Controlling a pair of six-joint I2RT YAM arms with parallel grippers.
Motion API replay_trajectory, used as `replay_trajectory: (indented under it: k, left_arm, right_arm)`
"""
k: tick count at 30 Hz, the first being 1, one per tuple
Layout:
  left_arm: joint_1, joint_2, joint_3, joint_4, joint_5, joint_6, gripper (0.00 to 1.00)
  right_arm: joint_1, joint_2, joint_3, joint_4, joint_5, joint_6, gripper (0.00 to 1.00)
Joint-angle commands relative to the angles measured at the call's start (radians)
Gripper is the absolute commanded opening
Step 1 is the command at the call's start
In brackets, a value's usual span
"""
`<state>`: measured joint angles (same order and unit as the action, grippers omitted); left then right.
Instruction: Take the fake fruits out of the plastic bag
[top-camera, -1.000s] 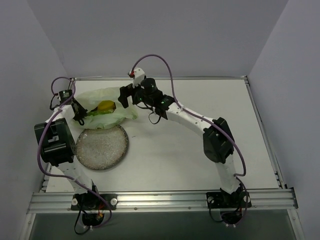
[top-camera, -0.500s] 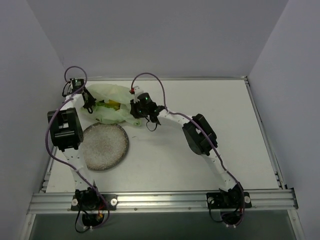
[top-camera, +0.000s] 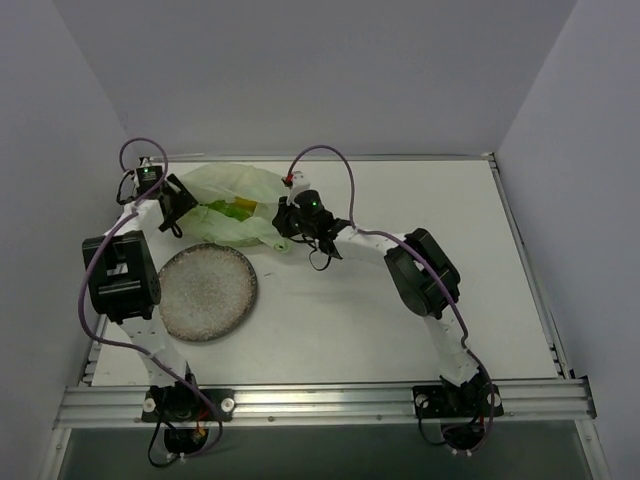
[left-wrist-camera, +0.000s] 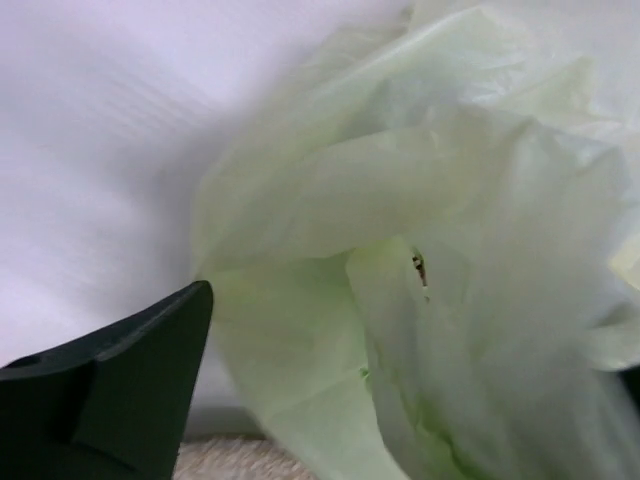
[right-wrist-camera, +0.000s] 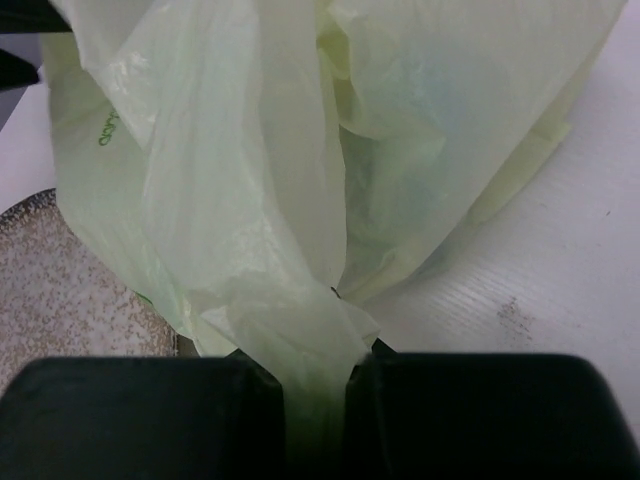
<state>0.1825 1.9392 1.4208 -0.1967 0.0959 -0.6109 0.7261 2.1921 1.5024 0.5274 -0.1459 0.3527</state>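
Your right gripper (right-wrist-camera: 316, 400) pinches a twisted rope of the thin, crinkly bag (right-wrist-camera: 230, 190), slumped beyond the speckled plate (top-camera: 205, 293). Yellow fruit (top-camera: 238, 208) glows through the film. Your left gripper (top-camera: 177, 204) sits at the bag's edge, jaws open.

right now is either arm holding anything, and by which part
The right gripper pinches a bunched fold of the plastic bag. The left gripper is open and not holding it.

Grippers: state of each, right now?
Left gripper: looks open, plastic bag film lying between its spread fingers.
Right gripper: shut on a strip of the plastic bag.
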Motion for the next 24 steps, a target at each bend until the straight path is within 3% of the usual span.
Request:
replay_trajectory:
  k: [1, 6, 9, 10, 11, 14, 16, 24]
  left_arm:
    - [0.026, -0.202, -0.043, 0.048, -0.028, -0.035, 0.75]
    - [-0.012, -0.429, -0.173, -0.001, -0.064, -0.047, 0.77]
    - [-0.066, -0.554, -0.284, 0.002, -0.096, -0.076, 0.63]
    - [-0.08, -0.574, -0.304, 0.006, -0.113, -0.088, 0.56]
    - [-0.11, -0.598, -0.319, 0.011, -0.119, -0.098, 0.39]
    - [-0.172, -0.576, -0.312, 0.003, -0.125, -0.116, 0.14]
    - [-0.234, -0.542, -0.271, -0.009, -0.166, -0.115, 0.03]
    - [-0.281, -0.318, -0.183, 0.045, -0.133, -0.188, 0.02]
  right_arm:
    - [-0.008, -0.08, -0.03, 0.055, 0.009, 0.037, 0.0]
    - [-0.014, -0.077, -0.036, 0.056, 0.008, 0.038, 0.0]
    - [-0.02, -0.068, -0.036, 0.057, -0.014, 0.046, 0.0]
    - [-0.021, -0.068, -0.036, 0.057, -0.015, 0.048, 0.0]
    - [-0.022, -0.071, -0.037, 0.059, -0.018, 0.051, 0.0]
    - [-0.022, -0.081, -0.042, 0.063, -0.032, 0.052, 0.0]
    - [-0.022, -0.087, -0.041, 0.062, -0.031, 0.051, 0.0]
    - [-0.028, -0.101, -0.011, 0.036, -0.038, 0.048, 0.0]
